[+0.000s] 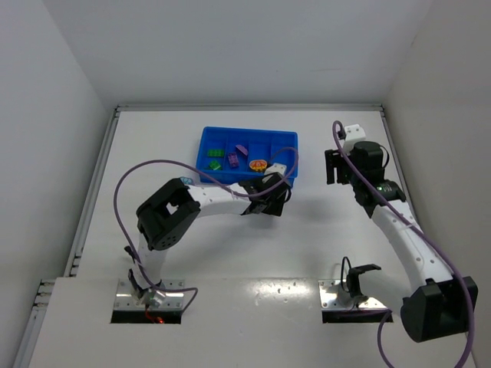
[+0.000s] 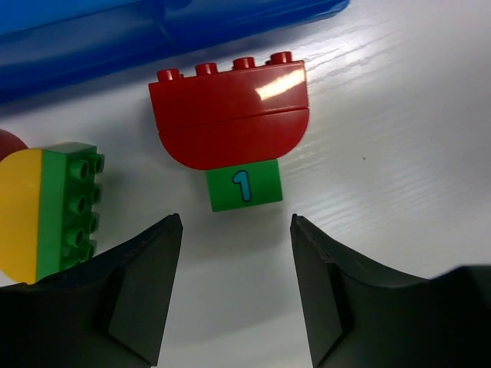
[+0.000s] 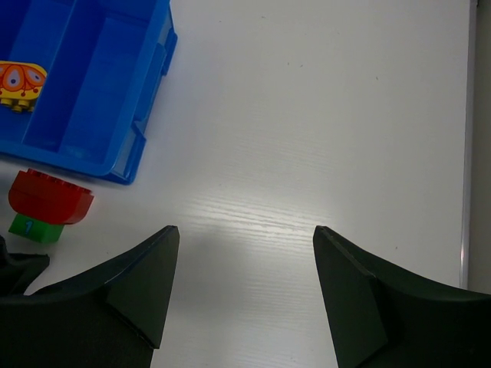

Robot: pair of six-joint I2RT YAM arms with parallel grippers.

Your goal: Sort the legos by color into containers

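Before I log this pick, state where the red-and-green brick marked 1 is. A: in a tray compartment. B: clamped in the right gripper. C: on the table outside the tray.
C: the red-and-green brick lies on the table beside the blue tray, ahead of the open left gripper.

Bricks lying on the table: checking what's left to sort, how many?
3, all near the tray: a red-and-green piece ahead of the left gripper, a yellow-and-green piece next to it, a light-blue piece by the tray's front left corner. More may be hidden.
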